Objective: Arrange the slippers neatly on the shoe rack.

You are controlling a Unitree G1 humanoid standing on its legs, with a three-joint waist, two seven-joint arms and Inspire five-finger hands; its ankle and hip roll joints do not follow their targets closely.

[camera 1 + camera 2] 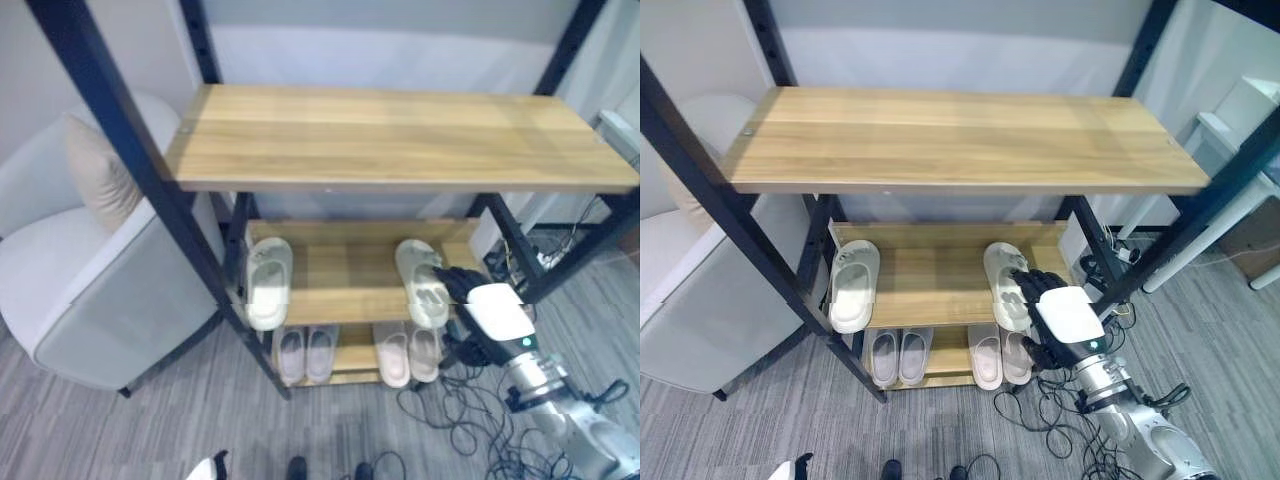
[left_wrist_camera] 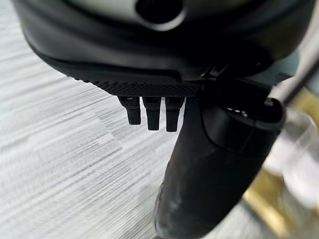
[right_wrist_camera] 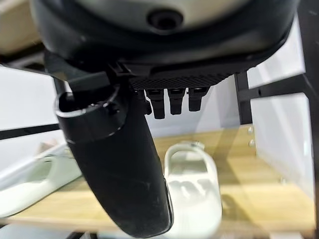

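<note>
Grey carpeted floor point(image 1: 760, 420) lies under a black-framed shoe rack point(image 1: 960, 140) with wooden shelves, and a pale armchair point(image 1: 90, 270) with a beige cushion point(image 1: 100, 175) stands just to its left. On the middle shelf point(image 1: 930, 275) lie two pale green slippers, well apart: the left slipper point(image 1: 853, 284) near the left end and the right slipper point(image 1: 1007, 285) near the right end, both with heels pointing outward over the front edge. On the bottom shelf point(image 1: 350, 360) sit a grey-white pair point(image 1: 306, 352) side by side and a pinkish pair point(image 1: 407, 352) beside it. The right robot hand point(image 1: 1045, 300) reaches in from the lower right, its dark fingers resting at the right slipper's outer side; in the right wrist view the fingers point(image 3: 172, 102) look straight and the thumb extended above that slipper point(image 3: 192, 191), so the hand is open and not clasping it. The left robot hand point(image 2: 164, 114) hangs over the floor with fingers straight, holding nothing
</note>
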